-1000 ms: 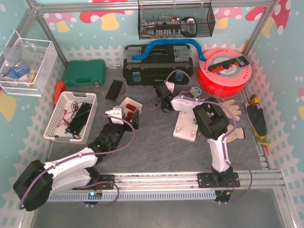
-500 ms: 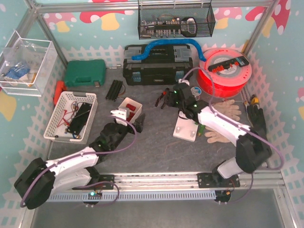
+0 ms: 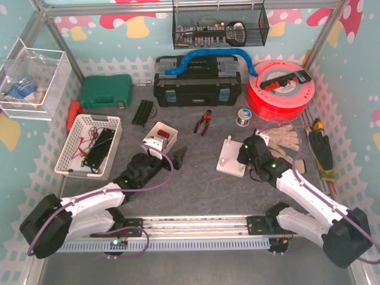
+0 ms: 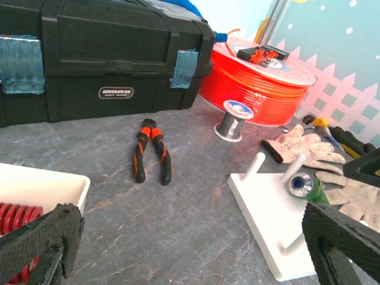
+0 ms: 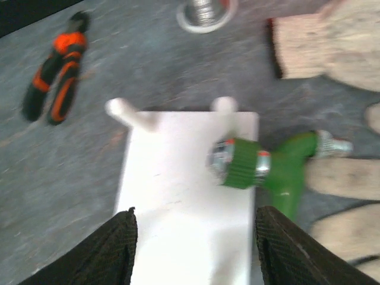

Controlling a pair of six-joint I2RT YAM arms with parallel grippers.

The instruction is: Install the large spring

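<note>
**Springs** (image 4: 16,217): red coils in a small white bin (image 3: 160,125), left of the middle of the desk (image 3: 196,178). In the left wrist view only part of them shows, cut off by the frame edge and a finger. Which coil is the large one cannot be told.

**Left hand** (image 3: 175,157): spread and empty, well above the desk, just beside the bin on the side facing the right edge.

**Board** (image 3: 229,161): white with upright pegs, right of the middle. In the top view the right hand partly hides its right side.

**Right hand** (image 5: 193,243): spread and empty, above the board's near right part. Its own view is blurred and shows the fingertips and the board.

**Fitting** (image 5: 242,163): green with a metal cap, at the board's right side. Whether it touches the board or only lies beside it cannot be told.

**Pliers** (image 3: 202,123) and **spool** (image 3: 241,117): toward the far edge, apart from the board.

**Gloves** (image 3: 284,136): toward the right edge, partly covered by the right arm.
</note>
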